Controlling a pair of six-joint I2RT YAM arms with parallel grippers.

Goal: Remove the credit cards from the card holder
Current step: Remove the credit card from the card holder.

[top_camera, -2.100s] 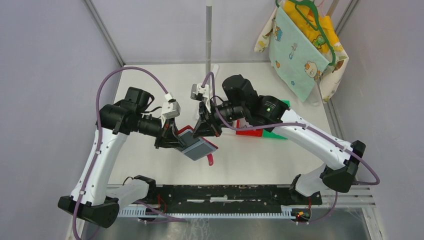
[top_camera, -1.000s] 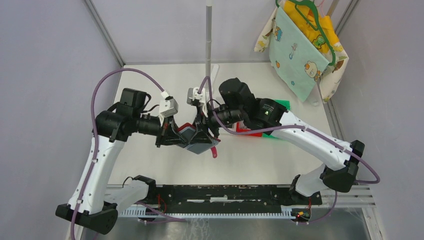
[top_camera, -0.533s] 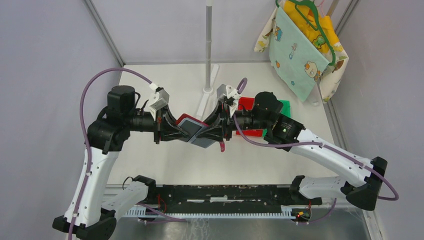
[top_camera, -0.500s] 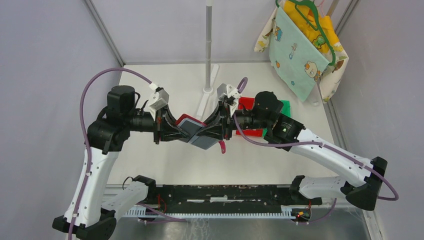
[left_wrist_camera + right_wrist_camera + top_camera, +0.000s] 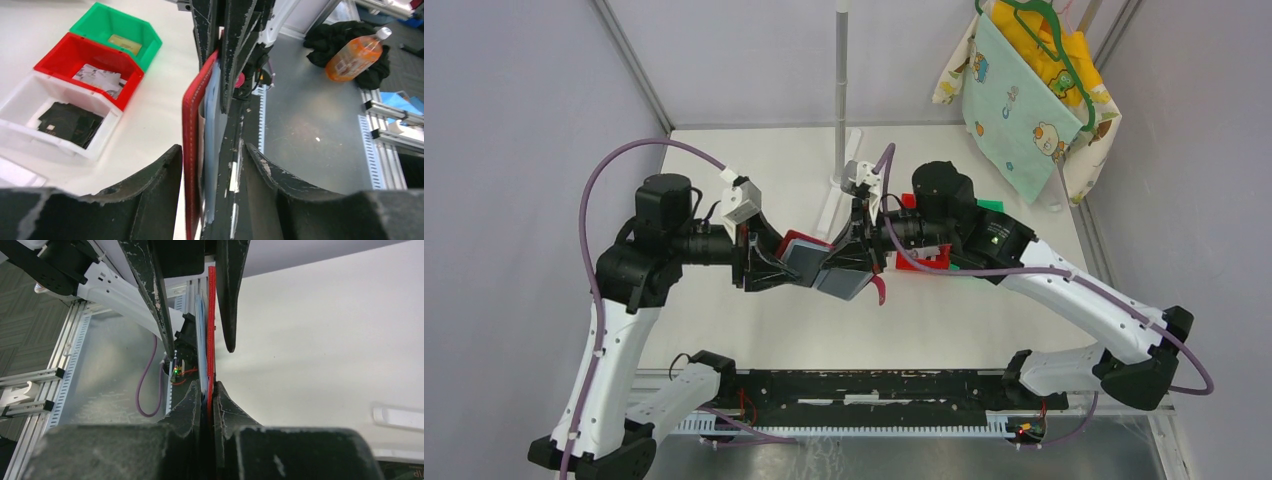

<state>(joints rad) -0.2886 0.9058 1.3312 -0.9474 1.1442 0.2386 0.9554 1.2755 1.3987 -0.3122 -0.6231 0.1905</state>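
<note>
The red card holder (image 5: 802, 241) hangs in the air between both arms, edge-on in the wrist views (image 5: 190, 150) (image 5: 211, 315). Its own grey-blue inner panels lie along its inner side, also visible in the right wrist view (image 5: 201, 340). My right gripper (image 5: 206, 385) (image 5: 856, 262) is shut on the holder's right end, pinching cover and panels together. My left gripper (image 5: 211, 147) (image 5: 776, 268) is open and straddles the left end, with a gap on each side. A red strap (image 5: 879, 290) dangles below.
Green bin (image 5: 120, 30), red bin (image 5: 85, 65) and white bin (image 5: 50, 115) stand in a row on the white table behind the right arm. A metal pole (image 5: 841, 90) rises at the back middle. Printed cloths (image 5: 1024, 90) hang at the back right.
The left gripper has opened and let go of the holder. The right gripper has closed on the holder's other end. Both wrists rose slightly.
</note>
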